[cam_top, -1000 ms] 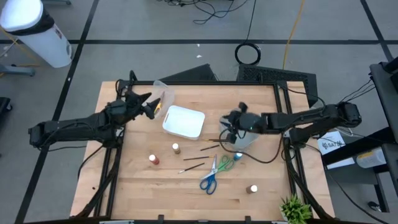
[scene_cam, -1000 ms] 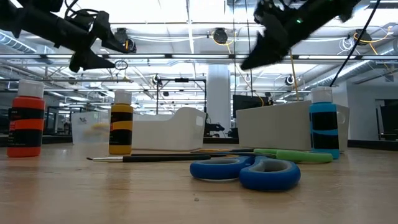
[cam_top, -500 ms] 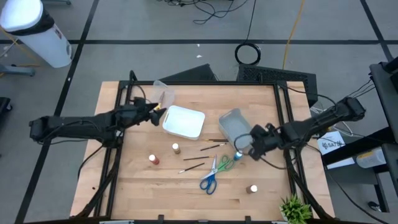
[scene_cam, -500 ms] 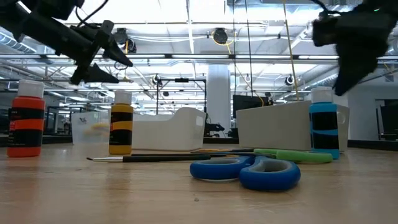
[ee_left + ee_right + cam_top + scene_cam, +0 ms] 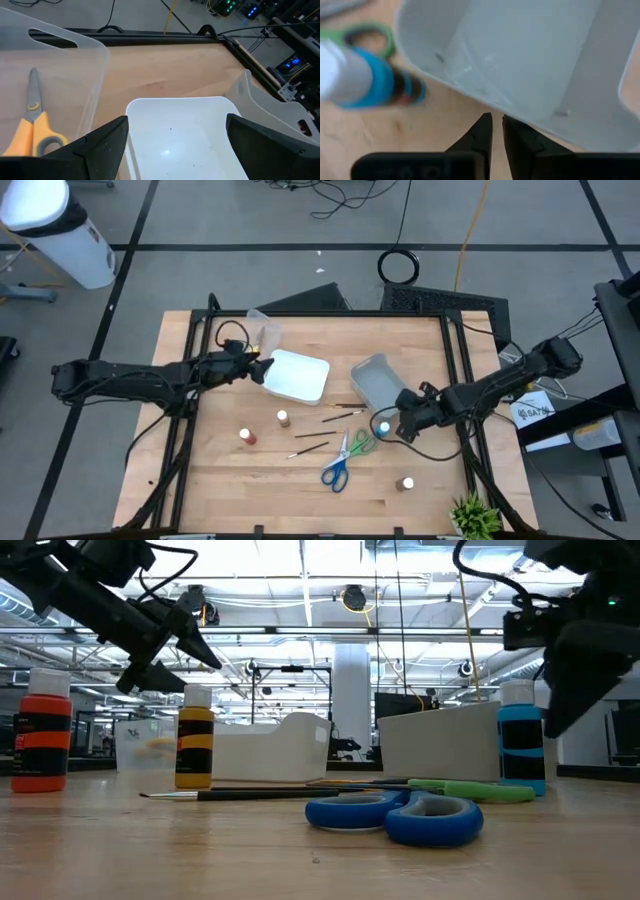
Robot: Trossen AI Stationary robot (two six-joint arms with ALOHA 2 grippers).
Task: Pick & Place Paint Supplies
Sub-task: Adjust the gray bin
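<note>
Dropping away from over the grey bin [image 5: 375, 382], the right gripper [image 5: 403, 423] is now hanging just right of the blue bottle [image 5: 383, 427], its fingers nearly touching and holding nothing. Left gripper [image 5: 252, 367] is reaching farther over the white bin [image 5: 296, 376], wide open and empty, with yellow scissors [image 5: 32, 131] lying in the clear bin [image 5: 262, 332] beside it. Since the narrow jaws are not spanning the bottle, closing in like this is likely risking a knock that topples it onto the green scissors [image 5: 362, 443].
</note>
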